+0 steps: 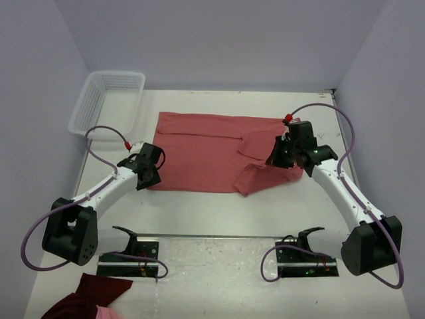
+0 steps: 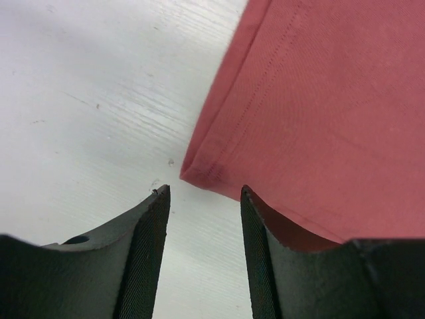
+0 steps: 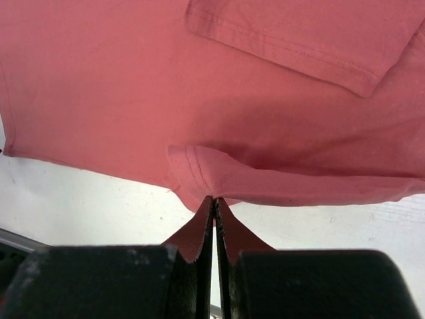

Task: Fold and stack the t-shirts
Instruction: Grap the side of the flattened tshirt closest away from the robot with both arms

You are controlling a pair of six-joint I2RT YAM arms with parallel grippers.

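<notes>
One t-shirt (image 1: 199, 156) lies flat on the table (image 1: 199, 212), only its far side turned in, nothing stacked yet. The right pincer (image 3: 214, 201) is clamped on its hem; the left pincer (image 2: 202, 194) gapes open at its near-left corner, gripping nothing

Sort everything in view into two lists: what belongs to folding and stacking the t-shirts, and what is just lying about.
Belongs to the job:
salmon-red t-shirt
right gripper, shut on its hem
left gripper, open at its corner

Lying about:
white mesh basket
dark maroon cloth bundle
</notes>
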